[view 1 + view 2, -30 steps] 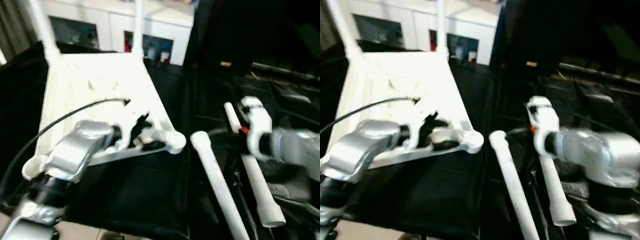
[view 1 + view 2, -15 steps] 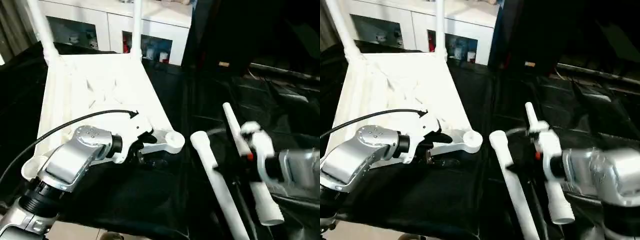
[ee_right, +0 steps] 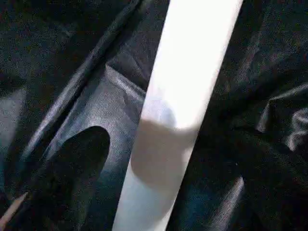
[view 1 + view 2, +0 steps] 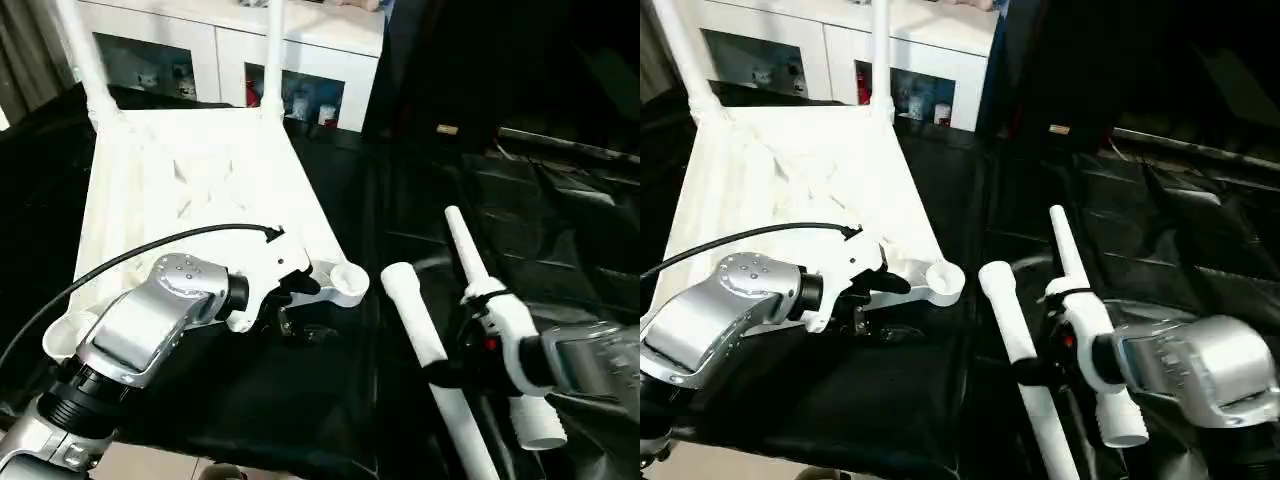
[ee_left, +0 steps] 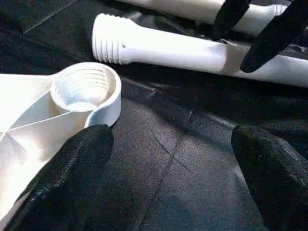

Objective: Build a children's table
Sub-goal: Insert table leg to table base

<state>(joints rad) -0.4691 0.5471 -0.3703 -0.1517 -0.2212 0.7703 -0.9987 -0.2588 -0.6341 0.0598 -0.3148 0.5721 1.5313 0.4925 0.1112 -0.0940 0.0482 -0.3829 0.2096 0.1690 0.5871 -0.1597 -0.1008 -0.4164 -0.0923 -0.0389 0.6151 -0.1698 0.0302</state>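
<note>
Through my head cameras I am looking down at the white children's table, lying ribbed underside up on the black-draped tabletop, two legs already standing at its far corners. My left jaws are hanging just beside its near corner socket, spread apart and holding nothing. Two loose legs are lying right of that socket, long axes running from near me away. My right jaws are sitting spread over the nearer leg, so my right arm is the closer one; the other leg lies just beyond.

From my left wrist, the open socket is sitting just past my left finger's tip, and the leg's ribbed end is pointing toward it.

From my right wrist, the leg's shaft is running lengthwise between my jaws; I judge it not yet clamped.

I am reading no writing or brand anywhere.
</note>
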